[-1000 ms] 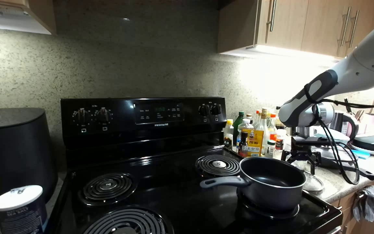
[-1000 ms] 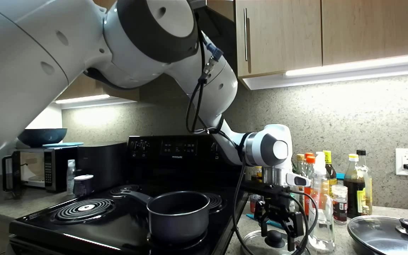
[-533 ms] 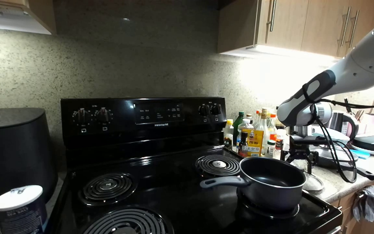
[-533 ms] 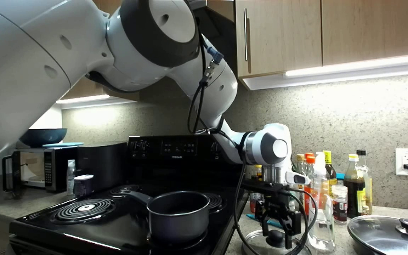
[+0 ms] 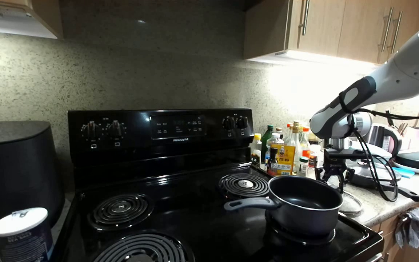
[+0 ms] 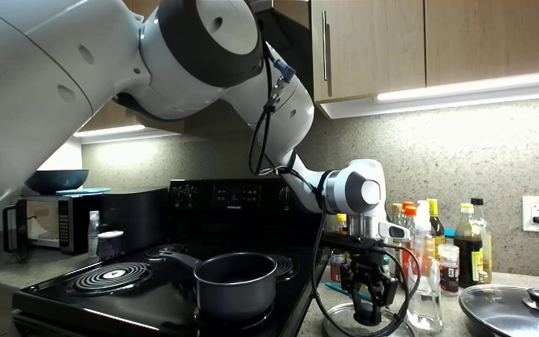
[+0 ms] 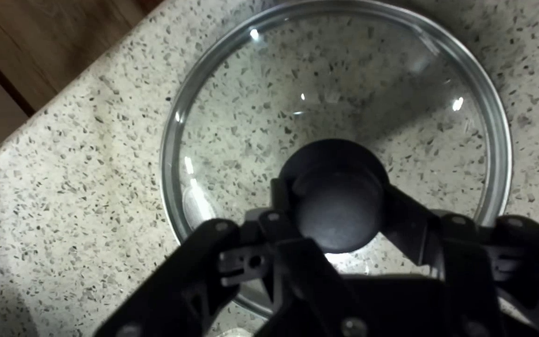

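My gripper (image 7: pixel 334 200) points down with its fingers pressed from two sides against the round black knob (image 7: pixel 339 217) of a clear glass lid (image 7: pixel 260 126). The lid, ringed by a metal rim, appears to lie flat on the speckled counter (image 7: pixel 87 187). In an exterior view the gripper (image 6: pixel 368 309) hides part of the knob and lid. A dark saucepan (image 5: pixel 306 214), uncovered, stands on the stove's near burner beside the lid, its handle turned away from the gripper. Both exterior views show it.
Several bottles (image 5: pixel 293 153) crowd the counter behind the gripper, with a clear spray bottle (image 6: pixel 424 285) close beside it. A lidded pan (image 6: pixel 515 306) sits farther along. Loose black cables (image 5: pixel 375 171) loop down from the wrist. A teal utensil (image 6: pixel 339 288) lies near the stove's edge.
The gripper's fingers have closed from open onto the knob. In the exterior views the wrist has shifted slightly, and the lid looks nudged a little. The saucepan has stayed put.
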You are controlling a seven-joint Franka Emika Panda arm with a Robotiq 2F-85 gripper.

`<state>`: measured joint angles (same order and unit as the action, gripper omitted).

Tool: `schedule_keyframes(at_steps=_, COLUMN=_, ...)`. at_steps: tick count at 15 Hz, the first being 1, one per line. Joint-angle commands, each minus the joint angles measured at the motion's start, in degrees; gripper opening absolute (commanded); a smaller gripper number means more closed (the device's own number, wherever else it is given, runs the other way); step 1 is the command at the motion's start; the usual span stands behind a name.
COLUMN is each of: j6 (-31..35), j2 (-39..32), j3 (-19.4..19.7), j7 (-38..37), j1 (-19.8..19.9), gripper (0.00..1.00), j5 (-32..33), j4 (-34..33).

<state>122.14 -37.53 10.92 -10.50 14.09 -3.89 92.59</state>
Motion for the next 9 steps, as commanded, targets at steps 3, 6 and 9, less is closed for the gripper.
schedule_keyframes(at_steps=3, j6=1.03, j2=0.47, j3=-0.27, j7=2.18, j1=0.59, gripper=0.23, j5=-0.28, j4=0.71)
schedule_keyframes(at_steps=6, j6=7.03, j2=4.49, j3=-0.89, j7=3.71, j1=1.5, gripper=0.23, j5=-2.18, j4=5.82)
schedule_keyframes(at_steps=9, j6=16.55, j2=7.89, j3=-3.09, j7=7.74, j1=4.43, gripper=0.23, j5=-8.43, j4=11.03)
